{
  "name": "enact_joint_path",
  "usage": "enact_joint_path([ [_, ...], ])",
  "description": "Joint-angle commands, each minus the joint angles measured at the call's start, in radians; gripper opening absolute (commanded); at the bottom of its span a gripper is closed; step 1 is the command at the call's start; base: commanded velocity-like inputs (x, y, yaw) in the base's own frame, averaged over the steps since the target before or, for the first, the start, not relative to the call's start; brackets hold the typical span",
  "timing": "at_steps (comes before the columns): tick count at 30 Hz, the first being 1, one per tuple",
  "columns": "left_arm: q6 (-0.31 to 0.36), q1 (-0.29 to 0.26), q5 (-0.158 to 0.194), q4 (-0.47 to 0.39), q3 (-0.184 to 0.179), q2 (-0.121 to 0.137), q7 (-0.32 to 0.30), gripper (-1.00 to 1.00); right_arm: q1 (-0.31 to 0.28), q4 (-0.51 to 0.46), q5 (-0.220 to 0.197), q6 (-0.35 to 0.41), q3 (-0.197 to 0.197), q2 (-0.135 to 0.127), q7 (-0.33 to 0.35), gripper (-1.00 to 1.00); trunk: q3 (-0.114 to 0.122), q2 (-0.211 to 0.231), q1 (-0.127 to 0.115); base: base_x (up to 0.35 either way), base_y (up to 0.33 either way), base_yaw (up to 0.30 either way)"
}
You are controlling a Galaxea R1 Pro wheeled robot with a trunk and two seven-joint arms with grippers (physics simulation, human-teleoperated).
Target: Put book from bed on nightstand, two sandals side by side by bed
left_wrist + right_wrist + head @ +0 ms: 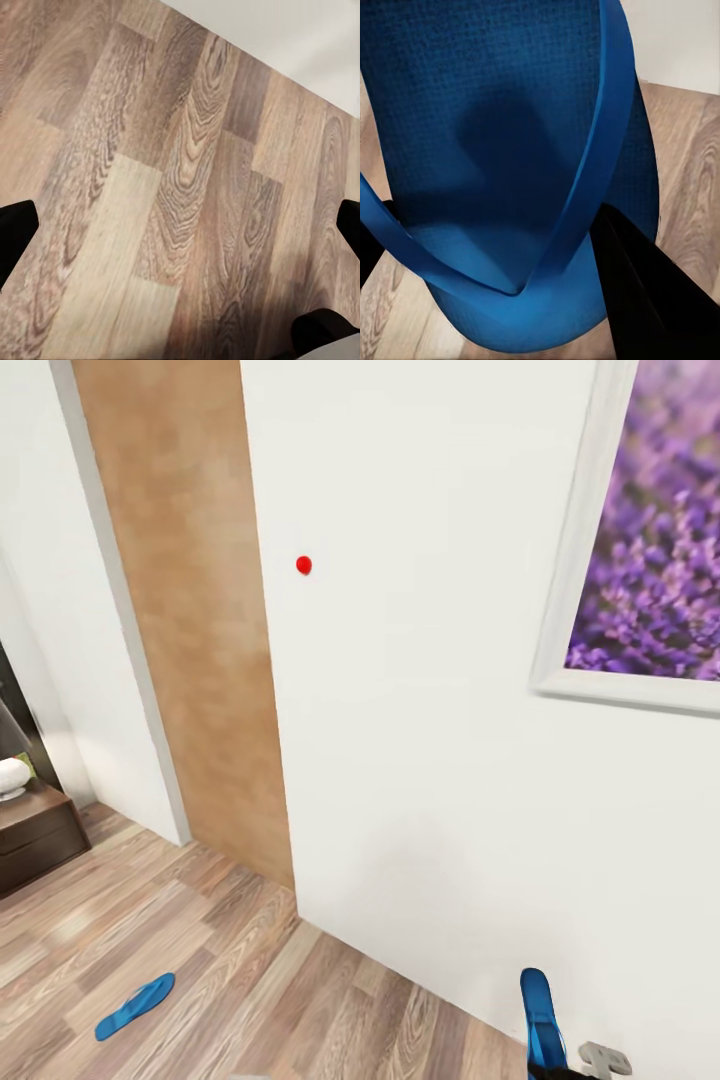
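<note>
Beside a white wall, my right end effector [510,247] grips one blue sandal [502,150] upright; the other sandal [135,1006] lies flat on the plank floor [250,980]. My left end effector [180,232] hangs open, empty.

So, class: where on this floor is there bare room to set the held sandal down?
Bare planks lie between the loose sandal and the wall. The left gripper hangs over bare floor. It is tighter by the dark cabinet.

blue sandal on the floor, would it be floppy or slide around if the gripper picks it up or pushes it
The sandal on the floor looks thin and flat, so probably light and somewhat bendy. On the smooth wood floor it would likely slide rather than tip. Its twin has thin straps, likely floppy.
</note>
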Motion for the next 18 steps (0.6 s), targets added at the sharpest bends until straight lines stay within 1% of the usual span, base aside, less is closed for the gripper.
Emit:
enact_joint_path([
  [1, -0.004, -0.001, 0.009, 0.001, -0.008, 0.001, -0.001, 1.0, -0.001, 0.001, -0.003, 0.0, -0.007, 0.0, 0.004, -1.0, -0.001, 0.0, 0.0, 0.124, -0.047, 0.18],
  [18, -0.004, -0.001, 0.009, 0.002, -0.008, 0.001, -0.001, 1.0, 0.0, 0.001, -0.002, 0.0, -0.007, 0.0, 0.004, -1.0, -0.001, 0.0, 0.0, 0.011, -0.004, 0.282],
])
